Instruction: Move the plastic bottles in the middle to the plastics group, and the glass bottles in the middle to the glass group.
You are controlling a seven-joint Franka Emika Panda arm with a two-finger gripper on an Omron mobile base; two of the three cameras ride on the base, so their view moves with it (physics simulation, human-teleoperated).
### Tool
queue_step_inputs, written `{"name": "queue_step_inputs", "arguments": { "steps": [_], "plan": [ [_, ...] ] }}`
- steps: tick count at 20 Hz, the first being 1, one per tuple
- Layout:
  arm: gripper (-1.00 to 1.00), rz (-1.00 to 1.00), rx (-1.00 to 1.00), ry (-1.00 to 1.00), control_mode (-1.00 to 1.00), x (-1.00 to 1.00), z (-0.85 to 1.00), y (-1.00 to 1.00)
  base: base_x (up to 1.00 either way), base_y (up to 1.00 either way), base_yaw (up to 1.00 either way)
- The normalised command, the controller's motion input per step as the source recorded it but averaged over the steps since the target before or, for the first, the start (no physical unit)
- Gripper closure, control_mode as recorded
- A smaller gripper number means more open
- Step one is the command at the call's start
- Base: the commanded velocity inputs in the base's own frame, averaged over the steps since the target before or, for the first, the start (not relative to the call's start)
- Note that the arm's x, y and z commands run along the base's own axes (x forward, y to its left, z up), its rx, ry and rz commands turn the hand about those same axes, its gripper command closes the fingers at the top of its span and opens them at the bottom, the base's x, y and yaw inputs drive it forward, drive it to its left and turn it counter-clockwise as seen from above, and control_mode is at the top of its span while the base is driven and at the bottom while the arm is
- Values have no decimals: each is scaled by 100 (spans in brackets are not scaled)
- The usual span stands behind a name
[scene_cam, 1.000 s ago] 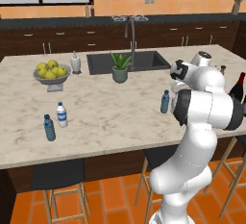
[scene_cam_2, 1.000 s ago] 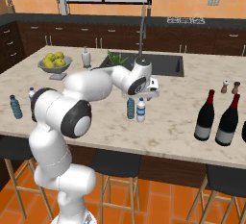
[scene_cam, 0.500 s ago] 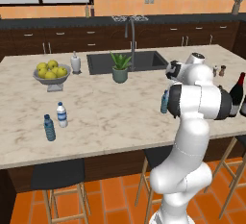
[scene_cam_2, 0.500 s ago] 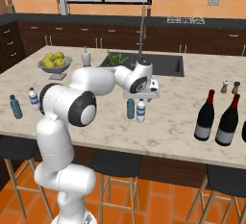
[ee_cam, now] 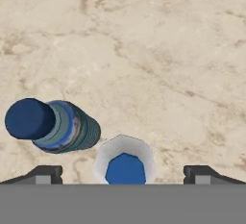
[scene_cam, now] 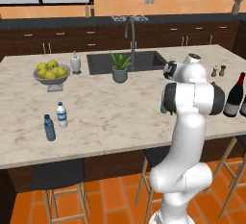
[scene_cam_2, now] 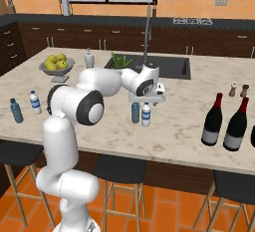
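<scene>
Gripper [ee_cam: 123, 175] hangs just above the two middle bottles on the marble counter [scene_cam_2: 179, 121], pointing down at them. From the hand view its two dark fingertips [ee_cam: 46, 174] stand wide apart, nothing between them is gripped; so it is open, not holding anything. Directly under it, btw the tips, is the clear bottle [ee_cam: 124, 163], seen from top as a white ring with a blue centre. Just beside it stands the blue-tinted bottle [ee_cam: 54, 125] with a blue cap, very close to the clear one; I cannot tell if they touch.

From the right base view the gripper [scene_cam_2: 148, 98] is over the same pair: clear bottle [scene_cam_2: 146, 115] w/ blue cap and blue-tinted bottle [scene_cam_2: 135, 112] stand upright side by side near the front middle of the counter. From the left base view the arm hides most of them; only a bit of the blue-tinted bottle [scene_cam: 163, 106] shows.

Plastics group [scene_cam: 54, 121]: two small water bottles upright near the left front of the counter, well apart from the middle pair. Glass group [scene_cam_2: 225, 122]: tall dark wine bottles at the right end, also well apart.

Farther back: fruit bowl [scene_cam: 51, 72], white soap dispenser [scene_cam: 75, 63], potted plant [scene_cam: 120, 68] beside the sink [scene_cam: 144, 59], and salt and pepper shakers [scene_cam_2: 238, 90].
</scene>
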Motion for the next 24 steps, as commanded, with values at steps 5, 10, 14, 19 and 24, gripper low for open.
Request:
{"name": "queue_step_inputs", "arguments": {
  "steps": [5,10,14,19,24],
  "plan": [
    [-100,1,0,0,-100,8,-18,0,0,0,0],
    [-100,3,0,0,-100,12,-10,0,0,0,0],
    [100,2,0,0,-100,-1,-9,0,0,0,0],
    [100,1,0,0,-100,-3,-1,-2,0,0,0],
    [100,0,0,0,-100,-32,16,-10,0,0,0]
  ]
}}
